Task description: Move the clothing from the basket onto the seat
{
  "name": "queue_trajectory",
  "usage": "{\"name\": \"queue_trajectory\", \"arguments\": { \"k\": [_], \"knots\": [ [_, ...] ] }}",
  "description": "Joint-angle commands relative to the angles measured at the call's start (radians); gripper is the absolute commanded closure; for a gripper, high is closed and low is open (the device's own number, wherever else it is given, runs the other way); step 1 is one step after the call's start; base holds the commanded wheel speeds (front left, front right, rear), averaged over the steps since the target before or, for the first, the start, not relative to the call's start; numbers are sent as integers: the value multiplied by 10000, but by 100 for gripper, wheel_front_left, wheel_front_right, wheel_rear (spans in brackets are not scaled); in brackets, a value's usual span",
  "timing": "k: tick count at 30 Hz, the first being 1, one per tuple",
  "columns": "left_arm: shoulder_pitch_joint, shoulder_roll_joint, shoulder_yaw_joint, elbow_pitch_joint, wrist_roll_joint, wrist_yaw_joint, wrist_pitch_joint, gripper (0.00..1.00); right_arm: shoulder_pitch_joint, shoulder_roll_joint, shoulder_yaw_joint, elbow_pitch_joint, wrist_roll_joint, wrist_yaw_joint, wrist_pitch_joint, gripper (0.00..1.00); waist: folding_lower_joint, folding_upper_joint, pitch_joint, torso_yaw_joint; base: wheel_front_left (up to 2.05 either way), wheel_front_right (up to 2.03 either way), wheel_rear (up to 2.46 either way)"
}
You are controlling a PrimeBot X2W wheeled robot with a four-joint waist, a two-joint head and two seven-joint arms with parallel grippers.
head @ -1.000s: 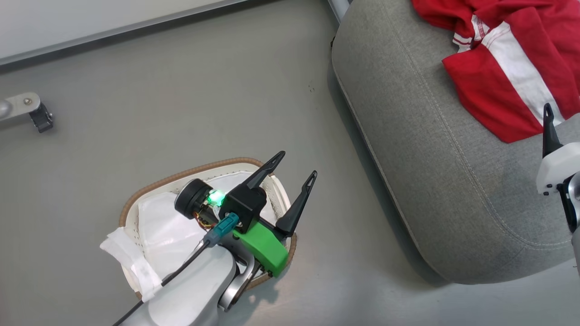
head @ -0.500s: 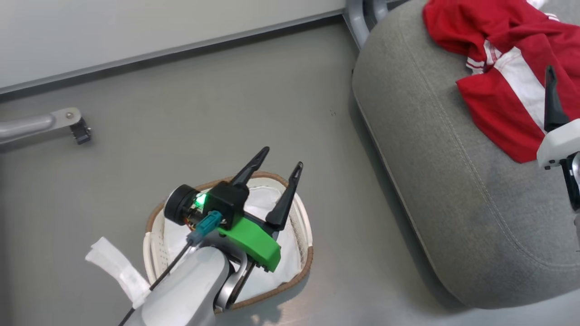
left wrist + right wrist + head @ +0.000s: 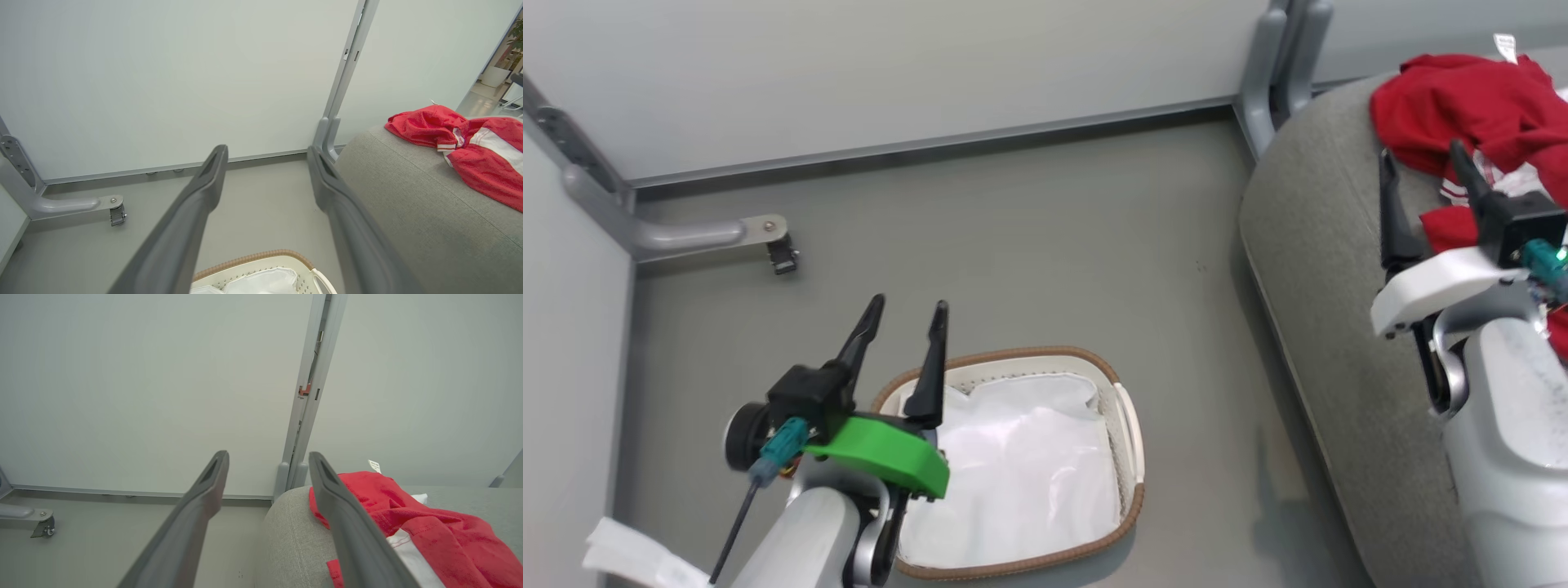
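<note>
The red and white clothing (image 3: 1462,114) lies bunched on the grey seat (image 3: 1323,269) at the right; it also shows on the seat (image 3: 408,212) as clothing (image 3: 470,151) in the left wrist view and as clothing (image 3: 408,522) in the right wrist view. The white basket (image 3: 1123,408) with a brown rim stands on the floor, and inside it I see just a white liner cloth (image 3: 1013,474). My left gripper (image 3: 907,314) is open above the basket's left rim, empty. My right gripper (image 3: 1421,163) is open over the seat, just left of the clothing.
Pale partition walls (image 3: 890,73) close off the back and left. A grey post (image 3: 1282,57) stands behind the seat. A grey foot with a small caster (image 3: 780,253) sticks out on the floor at the left. A white tag on my left arm's cable shows at the lower left.
The head camera has tilted up, so the whole picture shifted down and the walls came into view. Both arms have lifted: the left gripper sits over the basket's left rim, the right shows both fingers.
</note>
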Motion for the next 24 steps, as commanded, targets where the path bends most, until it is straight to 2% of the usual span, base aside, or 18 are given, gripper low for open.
{"name": "queue_trajectory", "arguments": {
  "k": [1,6,12,24],
  "knots": [
    [348,-53,278,-72,59,61,-4,0,301,125,-56,-67,67,-12,-60,0,1,0,-481,530,0,0,0],
    [1168,-152,1269,-162,253,84,-4,0,1065,693,-84,-221,-13,-11,-107,0,1,0,-701,910,0,0,0],
    [1982,-387,2023,-124,570,-9,-5,0,1978,1113,-3,-489,77,-11,-126,0,1,0,-856,1193,0,0,0],
    [2882,-854,2918,-61,1032,-349,-5,0,3983,1217,641,-1532,1227,-11,-132,0,1,0,-1111,1412,0,0,0]
  ]
}}
